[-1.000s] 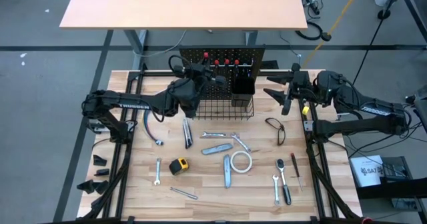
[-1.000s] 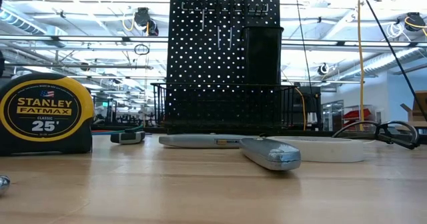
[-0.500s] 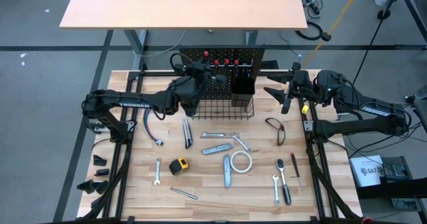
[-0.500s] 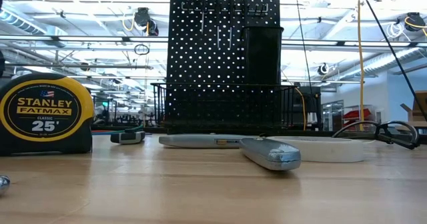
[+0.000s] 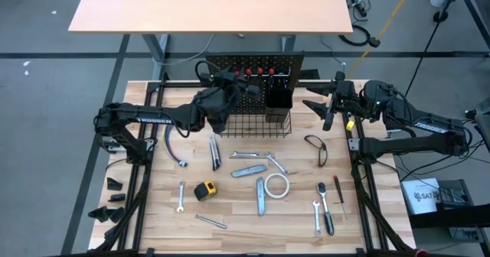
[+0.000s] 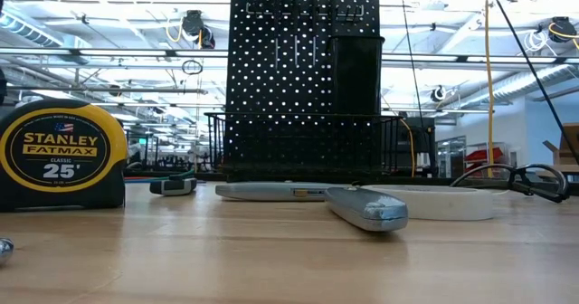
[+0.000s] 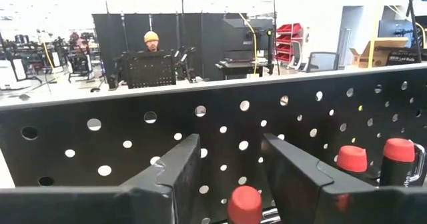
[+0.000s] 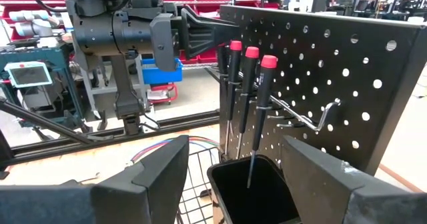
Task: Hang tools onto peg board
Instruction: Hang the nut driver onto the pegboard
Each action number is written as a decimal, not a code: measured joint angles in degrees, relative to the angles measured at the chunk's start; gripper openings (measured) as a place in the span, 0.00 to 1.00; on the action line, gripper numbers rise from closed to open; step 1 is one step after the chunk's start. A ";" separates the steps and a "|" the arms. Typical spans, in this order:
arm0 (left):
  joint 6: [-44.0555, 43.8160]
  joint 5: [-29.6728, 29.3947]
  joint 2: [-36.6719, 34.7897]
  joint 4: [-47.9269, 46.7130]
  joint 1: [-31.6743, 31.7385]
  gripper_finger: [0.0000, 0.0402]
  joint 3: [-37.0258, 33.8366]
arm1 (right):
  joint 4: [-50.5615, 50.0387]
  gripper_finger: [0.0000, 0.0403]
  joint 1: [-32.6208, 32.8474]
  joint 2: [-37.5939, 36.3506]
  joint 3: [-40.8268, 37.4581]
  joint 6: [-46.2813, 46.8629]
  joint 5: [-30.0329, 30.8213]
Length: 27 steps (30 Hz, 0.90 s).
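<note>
The upright black perforated metal peg board (image 5: 256, 64) stands at the table's far edge. My left gripper (image 7: 230, 167) is at its top left, fingers spread either side of a red-capped screwdriver (image 7: 245, 205) hanging there. My right gripper (image 8: 230, 167) waits open to the board's right. Wrenches (image 5: 181, 196) and a white tape roll (image 5: 277, 184) lie nearer on the wooden table (image 5: 153, 211).

Two dark jointed arms w/ white lettering, black angular fingers (image 7: 177, 174).

Wooden table (image 5: 153, 211), peg board (image 5: 256, 62) at its far edge, tape measure (image 5: 205, 190), tape roll (image 5: 277, 184), wrenches (image 5: 181, 196) scattered
</note>
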 joint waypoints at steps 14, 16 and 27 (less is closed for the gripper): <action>4.03 0.04 -2.20 0.59 -2.15 0.41 -0.07 | 0.04 0.57 0.00 0.00 0.00 -0.42 0.00; 4.69 0.04 -3.09 0.66 -2.88 0.41 -0.07 | 0.06 0.57 0.00 0.00 0.00 -0.68 -0.19; -7.14 9.22 -14.55 -21.73 -7.64 0.41 -0.07 | 0.15 0.57 3.21 3.10 0.07 2.49 -2.71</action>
